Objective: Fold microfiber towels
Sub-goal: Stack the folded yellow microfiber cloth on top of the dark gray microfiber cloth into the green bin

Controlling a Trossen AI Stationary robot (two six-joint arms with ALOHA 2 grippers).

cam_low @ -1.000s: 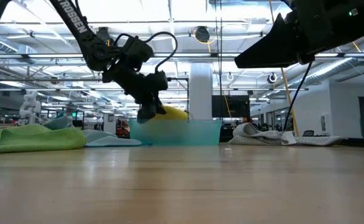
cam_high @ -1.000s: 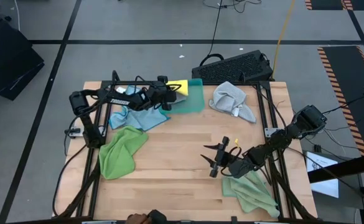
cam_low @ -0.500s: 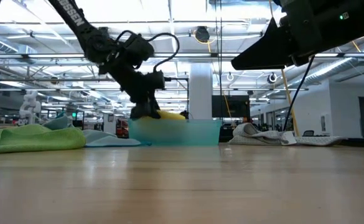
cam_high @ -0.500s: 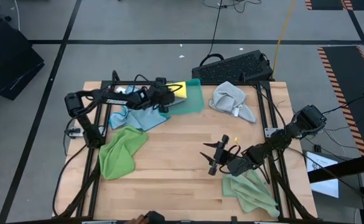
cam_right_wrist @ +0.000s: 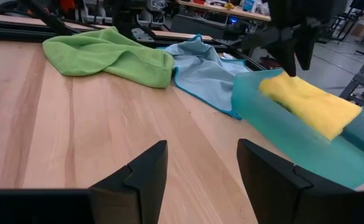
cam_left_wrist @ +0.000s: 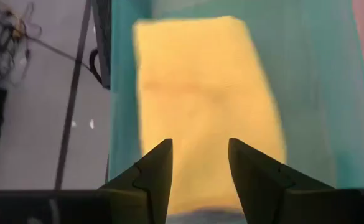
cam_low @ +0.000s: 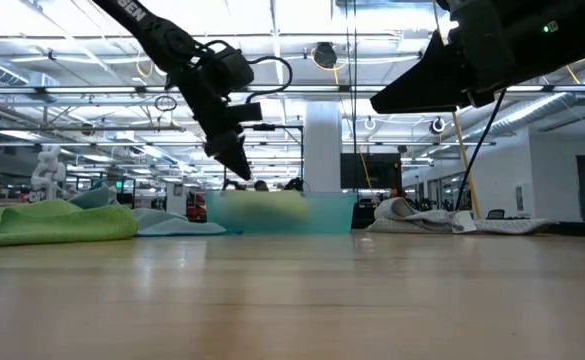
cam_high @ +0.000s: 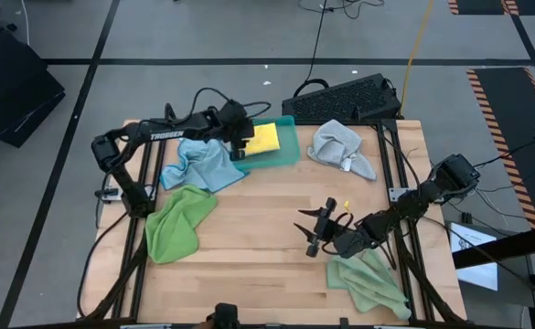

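The yellow towel [cam_left_wrist: 200, 99] lies folded flat in the teal tray [cam_high: 288, 151] at the table's far edge. My left gripper [cam_left_wrist: 199, 165] hangs open just above the towel's near-left end, pointing down, with nothing between its fingers. In the low view my left gripper [cam_low: 234, 165] stands clear above the tray [cam_low: 282, 212]. My right gripper [cam_high: 311, 236] waits open over the bare wood at the near right, empty. A light blue towel [cam_high: 203, 166], two green towels [cam_high: 180, 222] [cam_high: 368, 281] and a grey towel [cam_high: 342, 148] lie crumpled on the table.
A black keyboard-like thing [cam_high: 345, 96] sits beyond the far edge behind the tray. The right arm's links cross above the near-right green towel. Bare wood [cam_high: 258, 206] stretches across the table's middle.
My left gripper has opened and let go of the yellow towel, which now lies flat in the tray. The gripper has then shifted a little sideways, turning as it went. My right arm has kept still.
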